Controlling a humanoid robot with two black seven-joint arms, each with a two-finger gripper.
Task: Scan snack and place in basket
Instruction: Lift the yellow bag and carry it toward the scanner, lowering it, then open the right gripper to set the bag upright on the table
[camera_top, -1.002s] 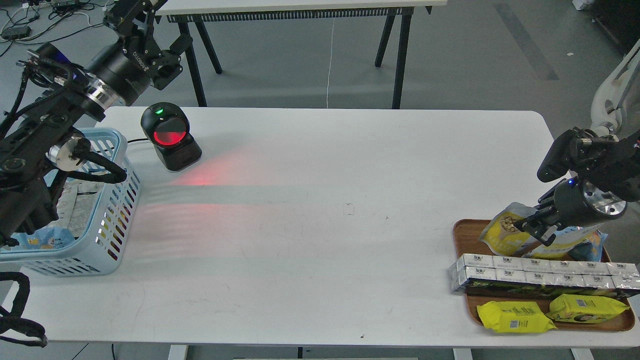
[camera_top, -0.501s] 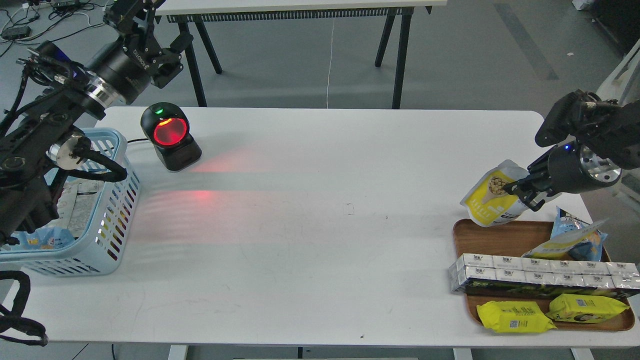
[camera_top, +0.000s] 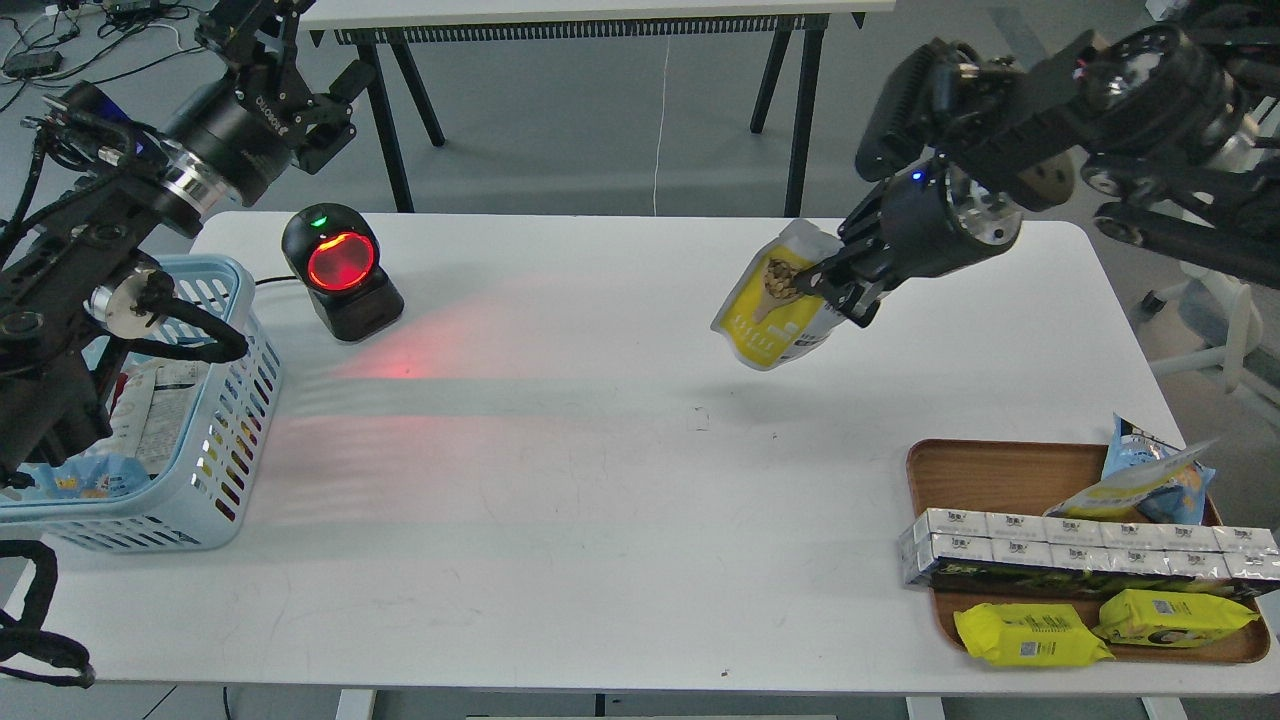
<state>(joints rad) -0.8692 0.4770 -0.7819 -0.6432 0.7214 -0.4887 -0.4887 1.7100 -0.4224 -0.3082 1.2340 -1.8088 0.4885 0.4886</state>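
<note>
The snack (camera_top: 772, 303), a small pouch with a yellow front, a picture of tan beans and a white-silver top, hangs in the air above the table's back middle-right. My right gripper (camera_top: 835, 285) is shut on the pouch's right side and holds it tilted. The light blue basket (camera_top: 236, 400) stands at the table's left edge with several packets inside; my left arm covers part of it. My left gripper (camera_top: 295, 50) is raised beyond the table's back left corner, above the scanner, with its fingers spread and empty.
A black barcode scanner (camera_top: 340, 268) with a glowing red window stands at the back left, beside the basket. A brown wooden tray (camera_top: 985, 470) at the front right holds a blue-and-yellow bag (camera_top: 1150, 478), a row of white cartons (camera_top: 1080, 552) and two flat yellow packets (camera_top: 1030, 635).
My right gripper has lifted the snack off the tray and carried it up and to the left, over the table's middle. The left arm has barely moved.
</note>
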